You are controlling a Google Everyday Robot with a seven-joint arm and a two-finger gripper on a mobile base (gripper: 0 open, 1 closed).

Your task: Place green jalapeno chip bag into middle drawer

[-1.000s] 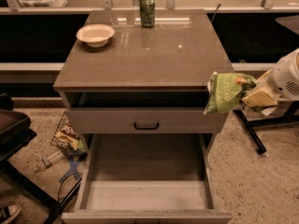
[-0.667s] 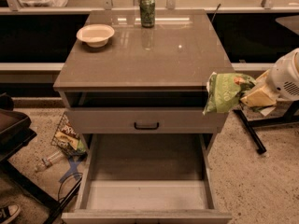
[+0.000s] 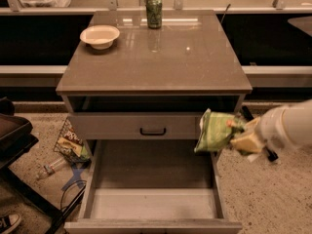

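Observation:
The green jalapeno chip bag [image 3: 213,130] is a crumpled light-green foil bag held in the air at the cabinet's front right corner. It sits above the right wall of the middle drawer [image 3: 146,172], which is pulled out wide open with a bare grey floor. My gripper [image 3: 235,129] comes in from the right on a white arm and is shut on the bag's right edge. The bag hangs a little above drawer level, partly over the drawer's right side.
The upper drawer front with a black handle [image 3: 152,129] is closed. On the cabinet top [image 3: 156,62] stand a white bowl [image 3: 99,35] and a green soda can [image 3: 154,11]. A dark printed bag [image 3: 70,143] and a bottle [image 3: 48,168] lie on the floor at left, beside a black stand [image 3: 14,133].
My gripper has carried the green bag down and to the left, from beside the cabinet top's right edge to just over the open drawer's right side.

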